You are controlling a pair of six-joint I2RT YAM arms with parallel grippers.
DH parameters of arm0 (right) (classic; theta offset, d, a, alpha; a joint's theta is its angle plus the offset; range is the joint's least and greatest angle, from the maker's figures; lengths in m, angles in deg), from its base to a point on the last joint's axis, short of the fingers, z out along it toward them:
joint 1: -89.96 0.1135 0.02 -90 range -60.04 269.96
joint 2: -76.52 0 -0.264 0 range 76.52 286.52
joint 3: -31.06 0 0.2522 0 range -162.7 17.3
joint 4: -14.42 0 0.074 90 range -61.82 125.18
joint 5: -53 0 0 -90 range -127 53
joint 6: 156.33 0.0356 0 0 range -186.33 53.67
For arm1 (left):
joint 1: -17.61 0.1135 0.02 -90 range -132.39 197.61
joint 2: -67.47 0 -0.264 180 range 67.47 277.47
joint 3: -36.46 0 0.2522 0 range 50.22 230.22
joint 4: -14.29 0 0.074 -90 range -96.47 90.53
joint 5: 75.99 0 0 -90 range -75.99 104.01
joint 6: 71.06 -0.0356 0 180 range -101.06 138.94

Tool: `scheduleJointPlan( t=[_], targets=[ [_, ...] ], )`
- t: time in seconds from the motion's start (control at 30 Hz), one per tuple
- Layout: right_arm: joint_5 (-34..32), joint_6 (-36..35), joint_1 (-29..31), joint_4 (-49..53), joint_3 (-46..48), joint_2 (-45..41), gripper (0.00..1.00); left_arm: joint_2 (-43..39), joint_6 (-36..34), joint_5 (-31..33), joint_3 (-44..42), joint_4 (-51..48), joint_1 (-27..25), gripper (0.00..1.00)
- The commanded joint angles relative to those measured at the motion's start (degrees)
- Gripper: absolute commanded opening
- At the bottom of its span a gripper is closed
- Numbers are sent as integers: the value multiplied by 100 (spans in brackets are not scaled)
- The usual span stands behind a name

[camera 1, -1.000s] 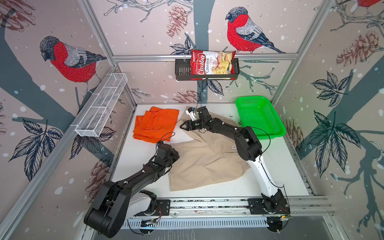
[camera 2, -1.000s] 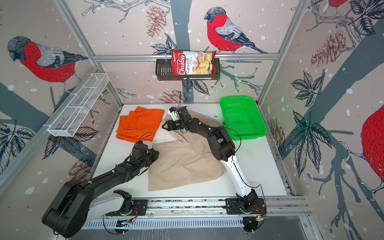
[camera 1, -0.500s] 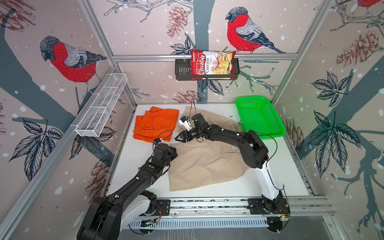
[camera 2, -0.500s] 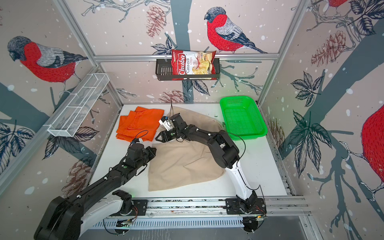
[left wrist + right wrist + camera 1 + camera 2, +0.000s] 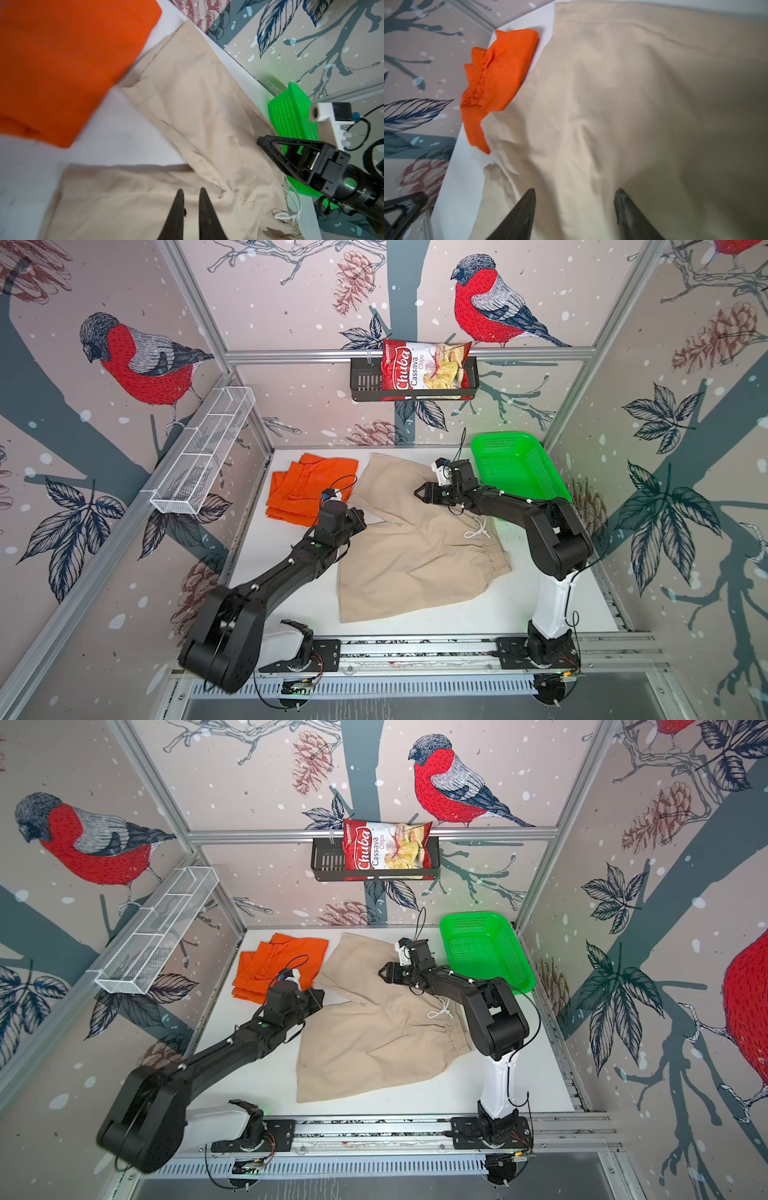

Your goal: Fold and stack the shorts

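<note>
Two shorts (image 5: pixel 415 556) (image 5: pixel 309 489) (perhaps folded), one basket (image 5: pixel 536 456)
</note>
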Motion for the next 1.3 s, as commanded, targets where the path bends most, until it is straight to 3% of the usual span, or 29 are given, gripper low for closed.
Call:
scheduleJointPlan(
  t=[0.0,0.37,0.67,0.87,1.0,1.17,1.27],
  targets=[
    [-548,-178,-207,185,-197,272,61,671,-219,-435,487,375,-24,16],
    [-1143,-71,-887,533,-249,733,61,2690,-529,-688,2326,307,-54,17],
    [-1728,271,-1266,703,-200,738,61,3615,-655,-592,2932,150,-61,17],
    [-1358,114,-1143,543,-270,608,61,3922,-965,201,3072,-351,-21,16],
    [-1210,-71,-925,479,-348,371,61,4025,-919,361,3034,-689,169,16],
    [-1257,-169,-718,496,-310,-83,61,3457,-889,655,2496,-607,346,17],
    [-1162,-182,-649,466,-107,-459,61,3014,-904,503,2267,-560,459,19]
  ],
)
